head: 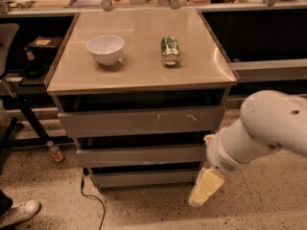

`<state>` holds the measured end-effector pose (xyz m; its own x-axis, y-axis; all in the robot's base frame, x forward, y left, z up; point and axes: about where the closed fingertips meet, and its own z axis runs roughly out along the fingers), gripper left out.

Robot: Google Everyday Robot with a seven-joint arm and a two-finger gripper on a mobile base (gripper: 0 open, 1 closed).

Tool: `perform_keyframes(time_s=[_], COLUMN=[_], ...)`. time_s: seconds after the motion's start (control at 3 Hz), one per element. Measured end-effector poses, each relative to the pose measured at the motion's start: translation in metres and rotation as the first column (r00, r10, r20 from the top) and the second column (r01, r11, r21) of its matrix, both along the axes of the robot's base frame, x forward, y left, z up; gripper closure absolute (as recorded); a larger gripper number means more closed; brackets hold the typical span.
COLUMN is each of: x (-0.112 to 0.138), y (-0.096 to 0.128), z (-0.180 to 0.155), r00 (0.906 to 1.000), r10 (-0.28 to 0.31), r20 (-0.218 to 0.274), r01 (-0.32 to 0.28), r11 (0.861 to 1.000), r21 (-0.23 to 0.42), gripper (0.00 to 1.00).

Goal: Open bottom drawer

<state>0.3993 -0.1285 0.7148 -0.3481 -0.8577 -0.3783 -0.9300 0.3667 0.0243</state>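
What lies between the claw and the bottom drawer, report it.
Nothing shows there in the camera view: the claw hangs just off the right end of the bottom drawer, with no object between them.

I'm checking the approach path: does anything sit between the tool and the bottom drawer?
Nothing visible does. The tool hangs just off the right end of the bottom drawer, with only floor between them. A black cable lies on the floor toward the left, away from that gap.

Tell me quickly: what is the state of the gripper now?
Gripper: open or closed cannot be told; it hangs low by the right end of the bottom drawer.
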Motion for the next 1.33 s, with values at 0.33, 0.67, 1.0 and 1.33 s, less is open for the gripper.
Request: perform_keyframes(time_s=[0.33, 0.67, 1.0, 1.33], x=[0.011, 0.016, 0.016, 0.015], y=[0.02, 0.042, 0.042, 0.048], z=[-0.061, -0.114, -0.114, -0.139], r00=[0.9992, 0.9945, 0.9945, 0.9901], r10=[0.006, 0.02, 0.02, 0.013], r20=[-0.039, -0.103, -0.103, -0.14], r01=[-0.004, -0.009, -0.008, 0.007], r11=[0.998, 0.993, 0.993, 0.989], r21=[0.064, 0.115, 0.115, 0.146], gripper=[0.0, 0.0, 0.0, 0.0])
